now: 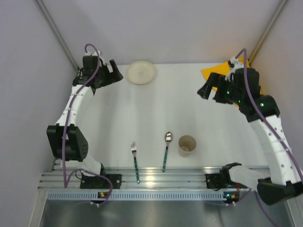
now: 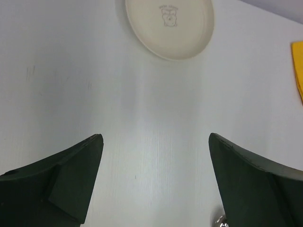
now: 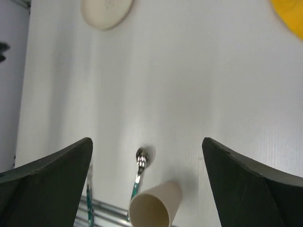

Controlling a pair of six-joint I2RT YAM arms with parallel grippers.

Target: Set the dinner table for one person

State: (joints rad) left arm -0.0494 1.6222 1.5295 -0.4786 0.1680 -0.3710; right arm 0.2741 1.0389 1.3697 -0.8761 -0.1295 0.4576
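The white dinner table (image 1: pixel 156 113) carries a cream plate (image 1: pixel 141 72) at the back, also in the left wrist view (image 2: pixel 169 26) and the right wrist view (image 3: pixel 106 11). A fork (image 1: pixel 135 161), a spoon (image 1: pixel 166 150) and a cream cup (image 1: pixel 187 145) lie near the front rail; the right wrist view also shows the spoon (image 3: pixel 140 166) and cup (image 3: pixel 154 207). A yellow placemat (image 1: pixel 220 73) lies at the back right. My left gripper (image 1: pixel 112 71) is open and empty beside the plate. My right gripper (image 1: pixel 212 90) is open and empty, raised by the placemat.
A ribbed aluminium rail (image 1: pixel 156 182) runs along the near edge, with the arm bases on it. Grey walls close in the left, back and right sides.
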